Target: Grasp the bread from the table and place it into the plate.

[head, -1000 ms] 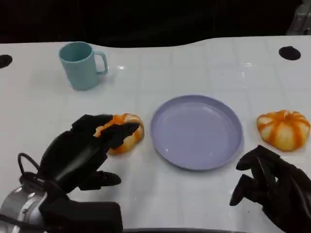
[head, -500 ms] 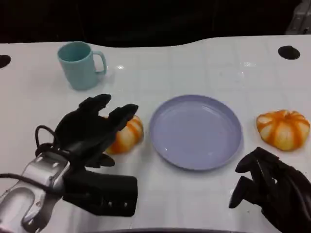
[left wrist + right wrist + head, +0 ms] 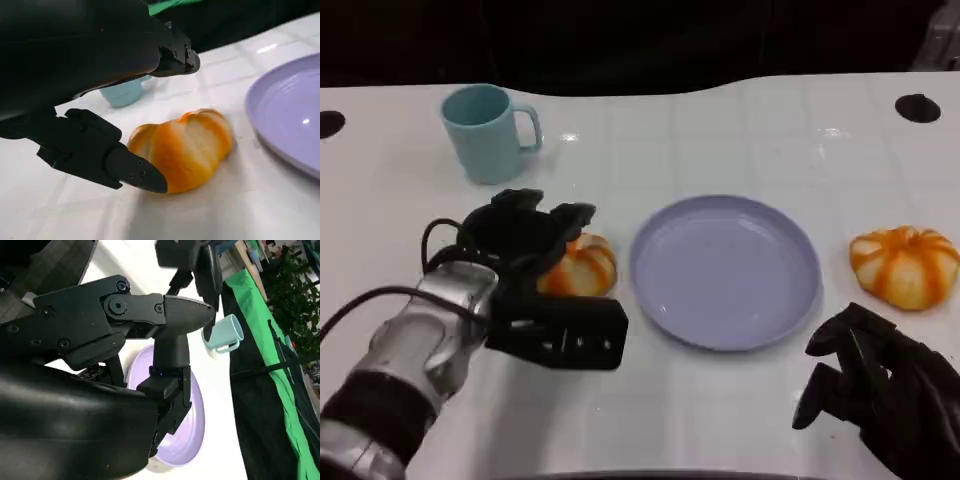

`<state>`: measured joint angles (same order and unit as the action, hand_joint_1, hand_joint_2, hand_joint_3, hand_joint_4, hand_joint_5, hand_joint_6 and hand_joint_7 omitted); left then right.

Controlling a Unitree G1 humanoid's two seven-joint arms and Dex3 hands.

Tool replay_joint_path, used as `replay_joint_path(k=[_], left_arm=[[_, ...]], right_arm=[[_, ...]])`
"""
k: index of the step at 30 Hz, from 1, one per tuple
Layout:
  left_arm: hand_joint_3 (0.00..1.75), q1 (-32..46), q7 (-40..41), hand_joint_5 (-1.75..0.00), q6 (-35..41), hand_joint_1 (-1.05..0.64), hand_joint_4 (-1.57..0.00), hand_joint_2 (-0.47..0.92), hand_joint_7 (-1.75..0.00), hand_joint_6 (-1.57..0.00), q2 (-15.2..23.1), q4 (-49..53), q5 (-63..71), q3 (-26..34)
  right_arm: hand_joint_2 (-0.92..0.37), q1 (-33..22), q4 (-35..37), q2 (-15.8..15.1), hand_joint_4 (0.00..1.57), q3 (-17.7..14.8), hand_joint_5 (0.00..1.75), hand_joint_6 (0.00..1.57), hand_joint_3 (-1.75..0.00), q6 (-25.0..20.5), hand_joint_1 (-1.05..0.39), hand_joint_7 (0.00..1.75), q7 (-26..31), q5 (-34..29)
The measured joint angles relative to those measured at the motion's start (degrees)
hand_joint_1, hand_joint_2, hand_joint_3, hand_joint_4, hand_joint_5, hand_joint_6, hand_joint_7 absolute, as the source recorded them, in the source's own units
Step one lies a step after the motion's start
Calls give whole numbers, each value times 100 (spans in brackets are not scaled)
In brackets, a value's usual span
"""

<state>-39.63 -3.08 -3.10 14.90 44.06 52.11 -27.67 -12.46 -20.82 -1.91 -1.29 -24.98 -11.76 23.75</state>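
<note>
Bright, even overhead light; small glare spots fleck the glossy white table [image 3: 720, 130]. Shadows are soft. The near hand is fairly sharp in both wrist views.

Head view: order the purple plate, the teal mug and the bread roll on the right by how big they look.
1. purple plate, clearly largest.
2. bread roll on the right and teal mug look about alike; the mug is farther away, so no ranking.

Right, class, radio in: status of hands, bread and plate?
Left hand open over bread. Right hand shut, idle. Plate beside bread, path clear.
</note>
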Motion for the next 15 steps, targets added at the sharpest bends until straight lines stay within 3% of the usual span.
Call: replay_joint_path(k=[6,15], left_arm=[[0,-655,-109,-13,2,-48,-3,74,-1,-15,-265,1129,-316,-141],[1,-1033,-106,-11,-22,-48,-3,76,0,-15,-590,2158,-587,-290]], right_arm=[[-92,5,-12,-4,65,31,175,50,-48,10,-44,161,-22,-13],[-92,6,-19,-4,64,10,175,50,-47,8,-44,160,-26,2]])
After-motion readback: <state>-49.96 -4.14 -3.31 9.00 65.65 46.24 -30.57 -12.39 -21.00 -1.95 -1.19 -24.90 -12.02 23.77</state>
